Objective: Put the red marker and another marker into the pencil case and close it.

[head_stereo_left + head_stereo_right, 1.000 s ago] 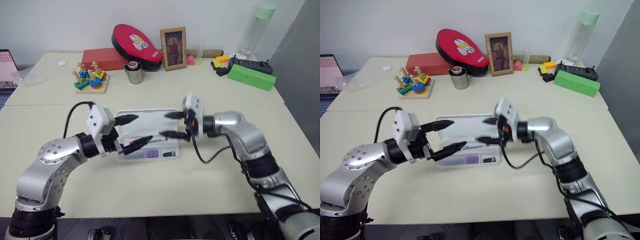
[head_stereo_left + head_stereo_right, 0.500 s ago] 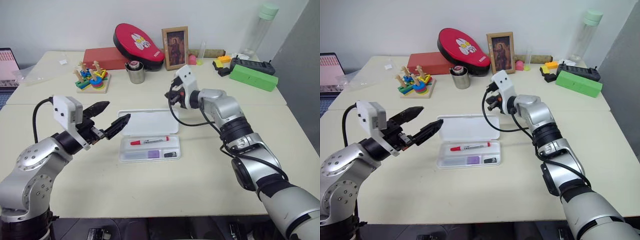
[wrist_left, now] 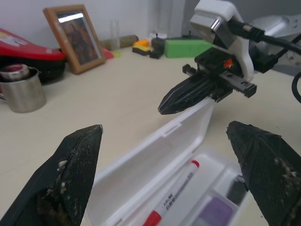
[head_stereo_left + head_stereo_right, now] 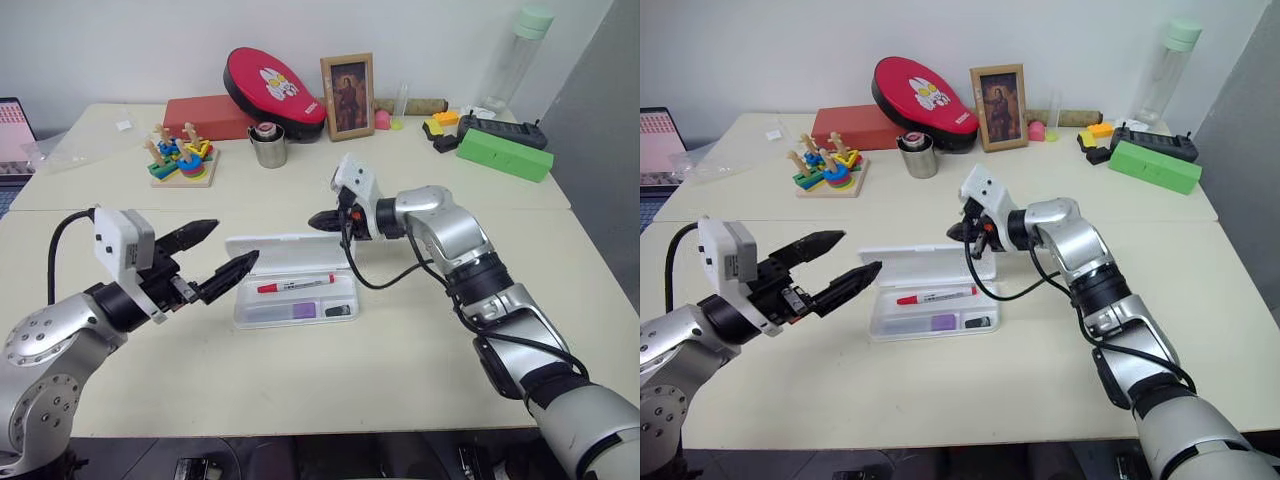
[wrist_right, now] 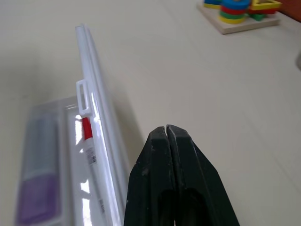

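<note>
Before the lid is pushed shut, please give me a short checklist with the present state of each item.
1. Red marker lies in the tray of the case: ok.
2. Purple marker lies in the tray: ok.
3. Nothing sticks out over the tray rim: ok, as far as the head views show.
4. Right gripper shut, tip behind the raised lid ready to push: ok.
5. Gripper already touching the lid: cannot tell.
6. Left gripper open, beside the case and out of the lid's path: ok.
</note>
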Motion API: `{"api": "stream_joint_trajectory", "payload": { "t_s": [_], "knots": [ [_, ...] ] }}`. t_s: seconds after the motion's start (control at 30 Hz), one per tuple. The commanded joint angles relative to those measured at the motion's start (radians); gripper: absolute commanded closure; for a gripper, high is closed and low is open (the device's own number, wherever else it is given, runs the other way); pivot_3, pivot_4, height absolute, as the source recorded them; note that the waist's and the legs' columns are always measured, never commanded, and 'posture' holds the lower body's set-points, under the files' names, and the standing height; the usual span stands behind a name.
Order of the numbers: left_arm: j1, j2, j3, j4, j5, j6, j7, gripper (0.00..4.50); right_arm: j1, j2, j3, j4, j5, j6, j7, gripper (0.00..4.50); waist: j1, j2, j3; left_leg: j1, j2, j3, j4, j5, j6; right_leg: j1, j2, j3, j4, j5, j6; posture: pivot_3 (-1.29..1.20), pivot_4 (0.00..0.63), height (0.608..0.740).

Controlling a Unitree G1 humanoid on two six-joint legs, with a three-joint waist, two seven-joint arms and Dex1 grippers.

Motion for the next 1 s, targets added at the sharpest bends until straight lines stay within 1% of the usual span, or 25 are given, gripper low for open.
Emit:
{"api": "stream_joint_trajectory", "payload": {
  "t_s": [0.03, 0.13, 0.23, 0.37, 0.4, 0.5, 0.6, 0.67, 0.73, 0.77, 0.87, 0.9, 0.93, 1.0],
  "knots": [
    [0.044, 0.043, 0.0, -0.049, -0.013, 0.002, -0.063, 0.0, 0.085, -0.042, 0.086, -0.156, -0.005, 0.009, 0.082, 4.47, 0.0, 0.0, 0.0, 0.0, 0.0, 0.0, 0.0, 0.0, 0.0, 0.0, 0.0, 0.0, 0.0, 0.0, 0.0, 0.0, 0.15, 0.74],
    [0.066, 0.057, 0.008, -0.045, -0.007, -0.004, -0.083, 0.0, 0.129, -0.057, 0.136, -0.188, -0.044, 0.011, 0.07, 4.47, 0.0, 0.0, 0.0, 0.0, 0.0, 0.0, 0.0, 0.0, 0.0, -0.001, 0.0, 0.0, 0.0, 0.0, 0.0, 0.0, 0.15, 0.74],
    [0.064, 0.062, 0.012, -0.035, -0.007, -0.009, -0.09, 0.0, 0.17, -0.064, 0.195, -0.171, -0.106, -0.009, 0.041, 4.47, 0.0, 0.0, 0.0, 0.0, 0.0, 0.0, 0.0, 0.0, 0.0, -0.001, 0.0, 0.001, 0.0, 0.0, 0.0, 0.0, 0.15, 0.74],
    [0.041, 0.051, 0.003, -0.024, -0.026, 0.011, -0.06, 0.0, 0.187, -0.06, 0.191, -0.171, -0.11, 0.0, 0.031, 4.47, 0.0, 0.0, 0.0, 0.001, 0.0, 0.001, 0.001, 0.0, 0.0, 0.0, 0.0, 0.001, 0.0, -0.002, 0.003, 0.0, 0.15, 0.74],
    [0.036, 0.048, 0.0, -0.022, -0.03, 0.014, -0.055, 0.0, 0.186, -0.057, 0.177, -0.177, -0.096, 0.016, 0.035, 4.47, 0.0, 0.0, 0.0, 0.001, 0.0, 0.001, 0.001, 0.0, 0.0, 0.0, 0.0, 0.001, 0.0, -0.002, 0.003, 0.0, 0.15, 0.74],
    [-0.019, 0.013, 0.004, 0.037, -0.02, 0.027, 0.027, 0.0, 0.182, -0.037, 0.046, -0.19, 0.006, 0.053, 0.018, 4.47, 0.0, -0.001, 0.0, 0.002, 0.0, 0.001, 0.001, 0.0, 0.0, 0.002, 0.0, 0.001, 0.0, -0.002, 0.003, 0.0, 0.15, 0.74],
    [-0.055, -0.018, 0.007, 0.114, 0.019, 0.021, 0.091, 0.0, 0.185, -0.045, -0.067, -0.178, 0.057, 0.042, -0.026, 4.47, 0.001, 0.0, 0.0, 0.002, 0.0, 0.0, 0.001, 0.0, 0.0, 0.002, 0.0, 0.001, 0.0, -0.002, 0.003, 0.0, 0.15, 0.74],
    [-0.054, -0.009, -0.021, 0.163, 0.099, -0.007, 0.106, 0.0, 0.195, -0.071, -0.13, -0.171, 0.091, 0.065, -0.037, 4.12, 0.001, -0.001, 0.0, 0.002, 0.0, 0.0, 0.001, 0.0, 0.0, 0.002, 0.0, 0.001, 0.0, -0.001, 0.002, 0.0, 0.15, 0.74],
    [-0.057, 0.002, -0.051, 0.22, 0.17, -0.025, 0.119, 0.0, 0.208, -0.111, -0.185, -0.166, 0.113, 0.091, -0.044, 3.86, 0.003, 0.0, 0.0, 0.002, 0.0, 0.0, 0.001, 0.0, 0.0, 0.002, 0.0, 0.001, -0.001, -0.001, 0.001, 0.0, 0.15, 0.74],
    [-0.064, 0.003, -0.056, 0.249, 0.189, -0.029, 0.123, 0.0, 0.214, -0.131, -0.208, -0.164, 0.121, 0.096, -0.049, 3.48, 0.003, 0.0, 0.0, 0.002, 0.0, 0.0, 0.001, 0.0, 0.0, 0.002, 0.0, 0.001, -0.001, 0.0, 0.0, 0.0, 0.15, 0.74],
    [-0.078, 0.006, -0.045, 0.319, 0.222, -0.052, 0.108, 0.0, 0.228, -0.183, -0.267, -0.171, 0.147, 0.12, -0.06, 2.89, 0.002, 0.0, 0.0, 0.001, 0.0, 0.0, 0.0, 0.0, 0.0, 0.002, 0.0, 0.001, -0.001, 0.0, 0.0, 0.0, 0.15, 0.74],
    [-0.081, 0.01, -0.038, 0.34, 0.233, -0.06, 0.101, 0.0, 0.236, -0.198, -0.282, -0.178, 0.151, 0.126, -0.065, 2.61, 0.002, 0.0, 0.0, 0.001, 0.0, 0.001, 0.0, 0.0, 0.0, 0.001, 0.0, 0.001, -0.001, 0.0, 0.0, 0.0, 0.15, 0.74],
    [-0.083, 0.015, -0.035, 0.357, 0.243, -0.067, 0.095, 0.0, 0.244, -0.209, -0.293, -0.185, 0.154, 0.13, -0.073, 2.49, 0.002, 0.0, 0.0, 0.001, 0.0, 0.001, 0.0, 0.0, 0.0, 0.001, 0.0, 0.001, -0.001, 0.0, 0.0, 0.0, 0.15, 0.74],
    [-0.087, 0.042, -0.026, 0.408, 0.27, -0.084, 0.072, 0.0, 0.273, -0.239, -0.326, -0.204, 0.162, 0.143, -0.097, 2.02, 0.002, 0.0, 0.0, 0.001, 0.0, 0.001, 0.0, 0.0, 0.0, 0.001, 0.0, 0.001, -0.001, 0.0, 0.001, 0.0, 0.15, 0.74]
  ]
}}
